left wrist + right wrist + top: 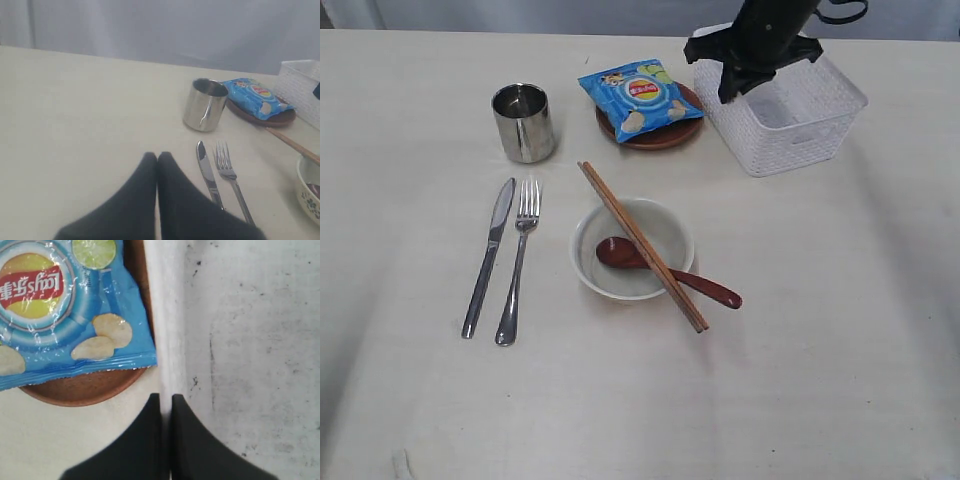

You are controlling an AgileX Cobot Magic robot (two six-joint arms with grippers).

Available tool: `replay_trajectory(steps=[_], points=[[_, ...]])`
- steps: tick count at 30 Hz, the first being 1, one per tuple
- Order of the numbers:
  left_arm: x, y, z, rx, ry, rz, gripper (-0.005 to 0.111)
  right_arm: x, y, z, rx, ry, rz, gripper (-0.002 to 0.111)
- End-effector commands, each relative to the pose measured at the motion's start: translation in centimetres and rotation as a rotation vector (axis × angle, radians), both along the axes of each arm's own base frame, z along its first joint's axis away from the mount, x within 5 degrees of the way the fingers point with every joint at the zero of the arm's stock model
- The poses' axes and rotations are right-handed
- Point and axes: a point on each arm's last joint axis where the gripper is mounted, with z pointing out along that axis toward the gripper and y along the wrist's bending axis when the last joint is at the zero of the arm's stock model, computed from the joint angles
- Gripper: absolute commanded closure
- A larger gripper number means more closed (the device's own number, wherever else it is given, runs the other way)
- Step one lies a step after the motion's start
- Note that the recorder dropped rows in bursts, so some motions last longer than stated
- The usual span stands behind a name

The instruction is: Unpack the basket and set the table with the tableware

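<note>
My right claw (166,402) is pinched shut on the rim of the white perforated plastic basket (167,315), right under me. It looks emptied, so this grip is probably for shifting it aside. The blue chips bag (60,310) sits on the brown round plate (85,387) just beside me.

Seemingly a lab test set-up: a bare pale table (820,390) before a plain grey curtain (150,25).

Chopsticks (642,246) and spoon (706,288) block the bowl's (578,250) open mouth.
</note>
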Motion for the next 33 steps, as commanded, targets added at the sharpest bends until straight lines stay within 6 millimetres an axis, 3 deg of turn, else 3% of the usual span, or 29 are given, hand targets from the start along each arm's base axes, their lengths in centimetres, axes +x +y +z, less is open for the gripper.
replay_trajectory(steps=[1, 3, 5, 12, 33], points=[[0.0, 0.0, 0.0, -0.006, -0.011, 0.001, 0.107, 0.0, -2.1, -0.6, -0.007, 0.07, -0.12, 0.109], [0.0, 0.0, 0.0, -0.006, -0.011, 0.001, 0.107, 0.3, -3.6, -0.4, -0.062, 0.071, -0.255, 0.109], [0.0, 0.0, 0.0, -0.006, -0.011, 0.001, 0.107, 0.4, -3.6, -0.4, -0.05, 0.064, -0.314, 0.109], [0.0, 0.0, 0.0, -0.006, -0.011, 0.001, 0.107, 0.6, -1.5, -0.1, 0.065, 0.036, -0.32, 0.109], [0.0, 0.0, 0.0, -0.008, -0.011, 0.001, 0.107, -0.1, -0.5, -0.1, 0.095, 0.11, -0.318, 0.109]])
